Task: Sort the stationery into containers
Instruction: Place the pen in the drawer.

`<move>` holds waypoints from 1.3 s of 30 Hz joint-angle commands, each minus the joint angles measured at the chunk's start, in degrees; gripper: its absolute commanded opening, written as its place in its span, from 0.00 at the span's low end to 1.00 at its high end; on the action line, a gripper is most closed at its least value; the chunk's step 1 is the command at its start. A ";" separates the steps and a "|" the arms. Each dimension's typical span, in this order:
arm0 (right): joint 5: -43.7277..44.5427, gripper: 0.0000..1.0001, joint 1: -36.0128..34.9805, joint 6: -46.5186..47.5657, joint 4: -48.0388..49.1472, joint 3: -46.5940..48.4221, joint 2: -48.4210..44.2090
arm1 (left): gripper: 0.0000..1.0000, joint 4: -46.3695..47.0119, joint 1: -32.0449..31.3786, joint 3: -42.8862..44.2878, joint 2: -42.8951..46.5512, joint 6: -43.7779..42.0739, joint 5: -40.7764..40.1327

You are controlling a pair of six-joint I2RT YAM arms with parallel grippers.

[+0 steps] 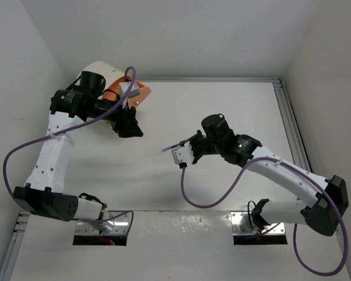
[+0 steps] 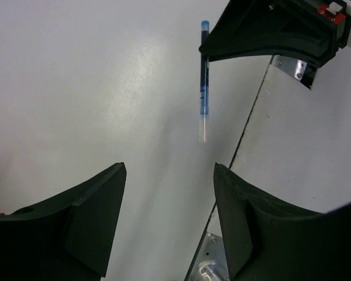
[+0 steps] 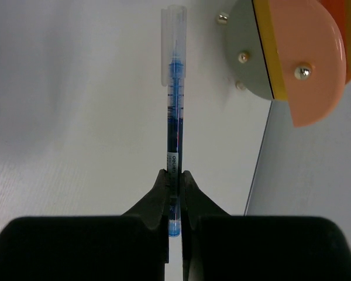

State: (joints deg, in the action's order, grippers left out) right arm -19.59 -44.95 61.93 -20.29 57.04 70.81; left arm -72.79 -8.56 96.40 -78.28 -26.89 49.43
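My right gripper [image 3: 175, 175] is shut on a blue pen [image 3: 174, 117], gripped near its tail, with the clear-capped tip pointing away from the jaws. In the top view this gripper [image 1: 182, 146] holds the pen [image 1: 167, 149] above the middle of the table, pointing left. The cream-white bucket [image 1: 99, 73] with the orange inside sits at the far left, partly hidden behind my left arm. Its yellow band and orange part show in the right wrist view [image 3: 281, 52]. My left gripper [image 1: 127, 126] hangs in front of the bucket, open and empty [image 2: 169, 167]. It faces the pen [image 2: 204, 82]. No tub shows.
White walls close in the table on the left, back and right. A metal rail [image 1: 289, 123] runs along the right edge. Two metal base plates [image 1: 102, 228] sit at the near edge.
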 commanded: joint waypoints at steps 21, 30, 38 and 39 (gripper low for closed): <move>3.07 0.00 -10.51 4.69 -7.04 12.66 3.29 | 0.64 2.49 -14.56 -11.14 7.44 -0.26 -10.85; 3.86 0.00 -11.03 5.92 -5.37 13.45 4.78 | 0.64 1.69 -15.79 -13.16 8.06 -1.41 -10.05; 3.69 0.00 -11.21 5.39 -5.55 14.60 4.61 | 0.60 3.27 -16.05 -15.45 8.15 -0.27 -11.99; 3.69 0.00 -11.30 5.39 -5.55 14.77 4.43 | 0.59 3.36 -16.05 -15.54 8.14 -0.26 -12.08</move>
State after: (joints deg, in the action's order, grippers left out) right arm -15.40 -55.70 67.26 -27.46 69.28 75.90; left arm -71.00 -24.08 81.17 -71.50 -26.98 37.47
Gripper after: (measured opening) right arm 0.024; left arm 0.599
